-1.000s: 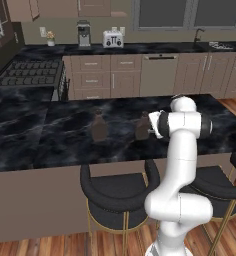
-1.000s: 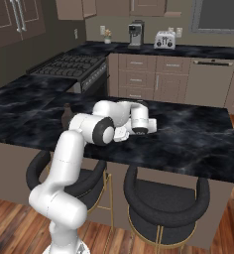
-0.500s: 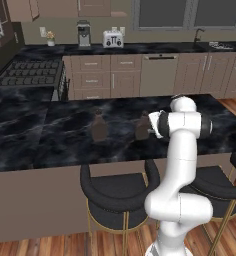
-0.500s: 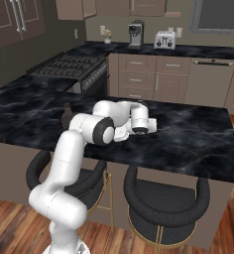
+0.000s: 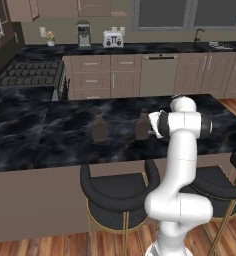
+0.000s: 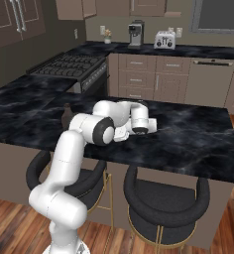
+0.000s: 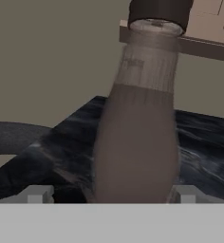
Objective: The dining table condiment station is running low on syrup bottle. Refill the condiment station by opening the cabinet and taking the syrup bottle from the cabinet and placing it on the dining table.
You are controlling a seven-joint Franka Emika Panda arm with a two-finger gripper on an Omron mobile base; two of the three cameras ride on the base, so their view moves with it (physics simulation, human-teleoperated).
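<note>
Gripper (image 5: 149, 129) around syrup bottle (image 7: 137, 123)

No words, brands, numbers or signs can be read anywhere. The syrup bottle (image 7: 137, 137) has a pale band w/ faint marks near its neck in the hand view, but they're too blurry to read.
</note>
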